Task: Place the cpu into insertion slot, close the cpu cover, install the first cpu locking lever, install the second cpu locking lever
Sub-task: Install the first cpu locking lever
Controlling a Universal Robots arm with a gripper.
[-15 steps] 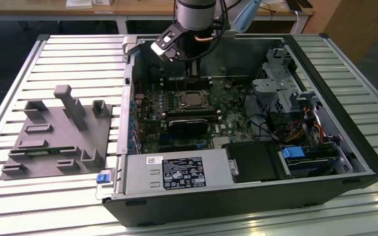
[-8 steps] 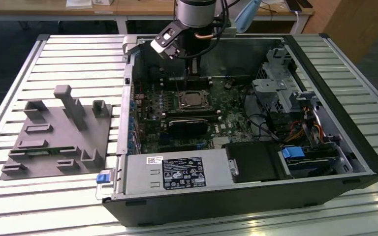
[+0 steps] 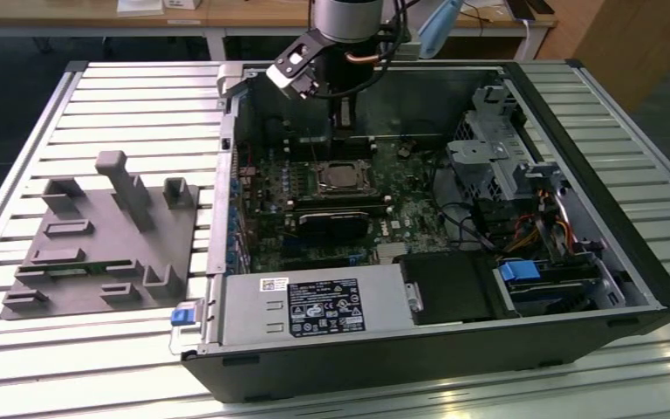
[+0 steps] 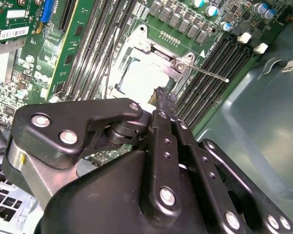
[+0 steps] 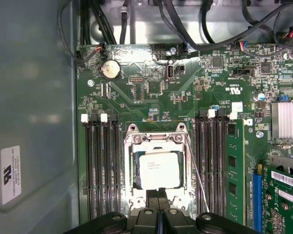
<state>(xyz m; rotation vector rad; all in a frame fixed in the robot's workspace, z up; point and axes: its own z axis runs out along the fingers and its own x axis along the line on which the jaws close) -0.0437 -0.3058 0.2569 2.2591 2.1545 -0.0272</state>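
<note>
The cpu [image 5: 158, 169] lies flat in the insertion slot [image 5: 135, 168] on the green board, its silver top bright; in the second wrist view the cpu [image 4: 141, 78] glares white. The cpu cover [image 5: 157, 140] lies down around it as a silvery frame. A thin locking lever [image 5: 197, 180] slants away from the socket's side, also seen as a lever rod [image 4: 210, 74]. My gripper [image 5: 158, 201] hangs just above the socket's edge with its black fingers pressed together and nothing between them. From outside, the gripper [image 3: 341, 118] stands over the socket [image 3: 342, 175] inside the open case.
Black memory slots [image 5: 102, 165] flank the socket, with a green memory module [image 5: 233, 168] beside them. The case wall [image 5: 34, 122] rises close by. A grey fixture block [image 3: 102, 236] lies on the slatted table; the power supply [image 3: 306, 307] and drive cage [image 3: 498, 157] fill the case.
</note>
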